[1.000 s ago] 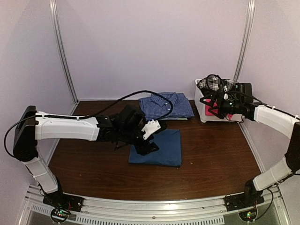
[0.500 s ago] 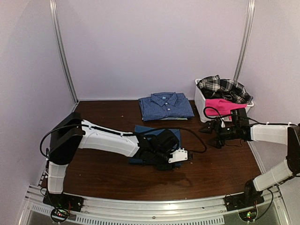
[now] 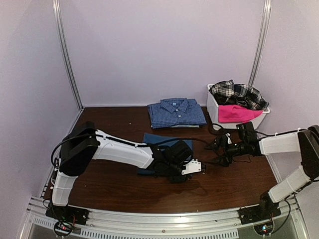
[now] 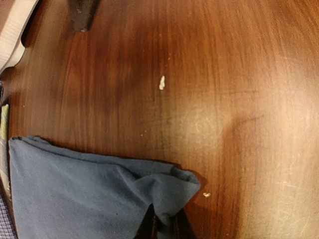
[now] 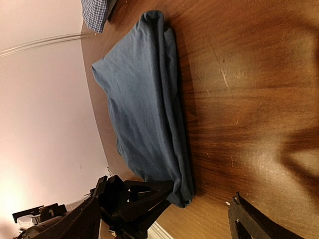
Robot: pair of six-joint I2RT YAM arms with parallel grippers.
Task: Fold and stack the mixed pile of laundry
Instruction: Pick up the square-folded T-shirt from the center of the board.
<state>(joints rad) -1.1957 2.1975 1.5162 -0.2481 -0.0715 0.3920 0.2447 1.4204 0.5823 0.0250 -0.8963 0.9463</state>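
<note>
A folded dark blue T-shirt [image 3: 172,141] lies mid-table. My left gripper [image 3: 187,174] is down at its near right corner and is shut on it: in the left wrist view the dark blue T-shirt [image 4: 89,194] bunches up into the left gripper [image 4: 163,227]. My right gripper [image 3: 218,152] hangs open, low over the wood just right of the shirt, with nothing between its fingers [image 5: 246,221]. The right wrist view looks along the dark blue T-shirt [image 5: 144,99] to the pinched corner. A plaid shirt [image 3: 237,92] and a pink piece [image 3: 239,113] lie in the bin.
A folded blue checked shirt [image 3: 177,113] lies at the back centre. The white bin [image 3: 213,110] stands at the back right against the wall. Metal frame posts rise at both back corners. A few white crumbs [image 4: 161,82] lie on the brown table.
My left gripper moved to the T-shirt's near right corner and closed on it. My right arm came away from the bin, down and left to the table beside the T-shirt.
</note>
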